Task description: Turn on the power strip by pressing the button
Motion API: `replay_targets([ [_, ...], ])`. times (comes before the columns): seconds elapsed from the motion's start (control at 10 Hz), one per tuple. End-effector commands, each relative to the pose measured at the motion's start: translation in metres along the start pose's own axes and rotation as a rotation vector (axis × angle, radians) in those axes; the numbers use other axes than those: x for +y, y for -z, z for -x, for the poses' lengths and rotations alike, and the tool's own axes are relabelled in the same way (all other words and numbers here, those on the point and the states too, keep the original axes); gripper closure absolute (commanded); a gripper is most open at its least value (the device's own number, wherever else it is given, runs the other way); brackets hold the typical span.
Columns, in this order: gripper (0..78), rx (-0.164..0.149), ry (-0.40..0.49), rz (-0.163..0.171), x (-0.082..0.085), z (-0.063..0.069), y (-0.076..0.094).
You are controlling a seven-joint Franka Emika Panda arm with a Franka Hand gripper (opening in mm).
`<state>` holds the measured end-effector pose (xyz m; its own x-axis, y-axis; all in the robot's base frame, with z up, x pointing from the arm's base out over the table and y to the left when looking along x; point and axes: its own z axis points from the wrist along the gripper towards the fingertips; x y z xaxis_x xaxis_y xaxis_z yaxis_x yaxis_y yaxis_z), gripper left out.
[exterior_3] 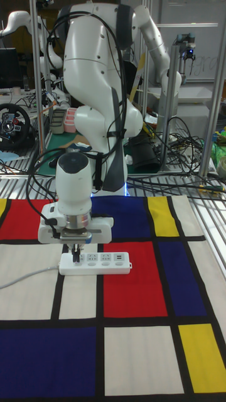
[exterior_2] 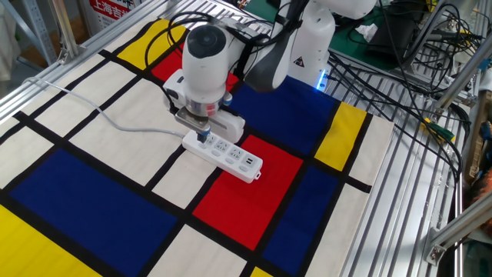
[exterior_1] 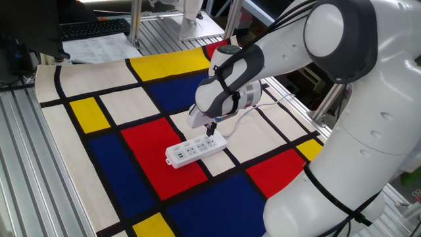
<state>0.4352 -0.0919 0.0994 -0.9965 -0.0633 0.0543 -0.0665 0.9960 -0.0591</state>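
**Fingertips down at the cord end of the strip, press not confirmed**

I have the gripper (exterior_3: 76, 254) low over the power strip (exterior_3: 95, 263), which lies flat on the colored checkered mat (exterior_2: 92, 200), straddling a white panel and a red one. In the tall fixed view the strip runs from 9 to 3 o'clock, with its cord (exterior_3: 28, 274) leaving toward 9, and my fingertips sit on or just above that cord end. The fingers look drawn narrowly together there, as a single dark tip, and they are closed.

The button itself I cannot make out; it is too small and sits under the fingertips. My judgement is that the approach is done and the press is either under way or about to land. No indicator light shows me the strip is on, so I treat the task as unfinished.

Around it: the cord (exterior_2: 100, 115) trails off toward 10 o'clock in the other fixed view, well away from the arm. A keyboard (exterior_1: 92, 27) and papers (exterior_1: 99, 47) lie beyond the mat at 11 o'clock in one fixed view, well apart. Nothing stands between the fingertips and the strip.
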Motion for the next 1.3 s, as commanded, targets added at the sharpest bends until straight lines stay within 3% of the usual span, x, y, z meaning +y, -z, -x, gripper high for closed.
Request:
replay_targets([
  [0.1,77.6,-0.004,0.003,-0.006,0.001,0.004,-0.004],
  [0.9,77.6,-0.001,0.015,-0.007,0.003,0.009,-0.018],
  [1.3,77.6,-0.007,0.035,-0.007,-0.005,0.007,-0.035],
])
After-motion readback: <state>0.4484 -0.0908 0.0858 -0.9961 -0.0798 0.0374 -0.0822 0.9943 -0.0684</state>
